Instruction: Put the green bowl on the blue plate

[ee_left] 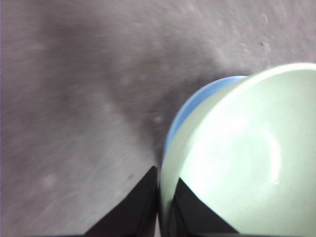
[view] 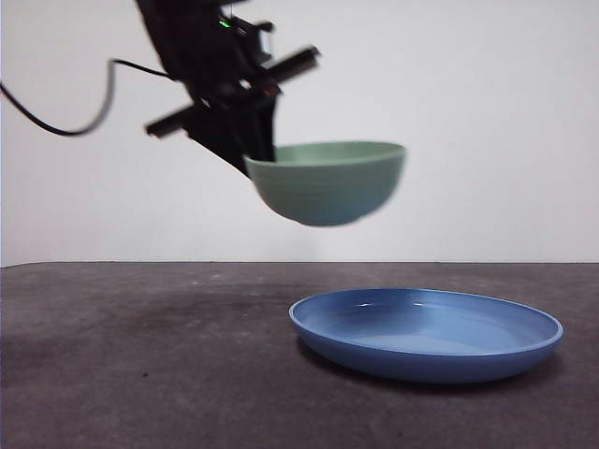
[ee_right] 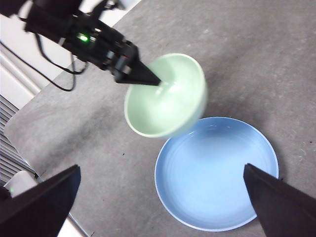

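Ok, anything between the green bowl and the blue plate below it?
Nothing: the front view shows only open air between the green bowl, held by the left pincer, and the blue plate.

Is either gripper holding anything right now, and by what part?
The left gripper holds the green bowl by its rim, one jaw inside, one outside, above the blue plate. The right gripper holds nothing.

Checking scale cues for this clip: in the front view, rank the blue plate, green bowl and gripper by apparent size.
1. blue plate, widest
2. green bowl, held off the table
3. left gripper; partly cropped and of uncertain depth, so unsure
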Motion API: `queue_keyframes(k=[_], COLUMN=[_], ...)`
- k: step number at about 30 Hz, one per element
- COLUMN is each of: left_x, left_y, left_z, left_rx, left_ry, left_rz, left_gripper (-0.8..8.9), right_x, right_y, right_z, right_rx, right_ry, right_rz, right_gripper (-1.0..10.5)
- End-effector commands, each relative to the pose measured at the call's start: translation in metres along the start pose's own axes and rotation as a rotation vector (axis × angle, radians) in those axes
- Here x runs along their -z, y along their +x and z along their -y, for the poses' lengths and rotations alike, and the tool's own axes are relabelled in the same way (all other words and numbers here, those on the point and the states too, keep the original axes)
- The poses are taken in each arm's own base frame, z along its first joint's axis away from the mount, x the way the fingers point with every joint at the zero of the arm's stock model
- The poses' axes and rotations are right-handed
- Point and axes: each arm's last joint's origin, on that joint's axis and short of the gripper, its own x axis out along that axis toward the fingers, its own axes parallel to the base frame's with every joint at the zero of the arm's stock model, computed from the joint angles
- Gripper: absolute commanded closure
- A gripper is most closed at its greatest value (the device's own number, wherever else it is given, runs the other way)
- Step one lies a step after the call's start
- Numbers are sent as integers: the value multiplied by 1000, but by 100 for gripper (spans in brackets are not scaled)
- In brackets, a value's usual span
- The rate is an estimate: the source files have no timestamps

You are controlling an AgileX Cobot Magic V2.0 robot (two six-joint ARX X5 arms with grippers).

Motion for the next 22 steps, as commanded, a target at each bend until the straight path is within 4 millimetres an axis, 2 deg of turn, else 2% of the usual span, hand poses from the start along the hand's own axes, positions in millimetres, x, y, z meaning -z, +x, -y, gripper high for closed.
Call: queue_keyframes(k=[1, 6, 12, 17, 22], left_x=[-8, -12, -8, -2, 0], left_y=[18, 50, 85, 99, 101], left_z=[12, 28, 41, 45, 48], left_rx=[18, 18, 15, 13, 51], left_ry=[13, 40, 65, 75, 75], left_rz=[-20, -103, -183, -216, -233], left_gripper=[799, 799, 799, 799, 799], right_x=[-4, -4, -4, -4, -4], right_y=[-2, -2, -2, -2, -2], right_z=[-2, -2, -2, -2, -2], right_rx=[-4, -4, -4, -3, -3], right_ry=[-22, -21, -21, -21, -21], right_rz=[15, 15, 15, 15, 15], right_gripper=[393, 393, 393, 393, 393])
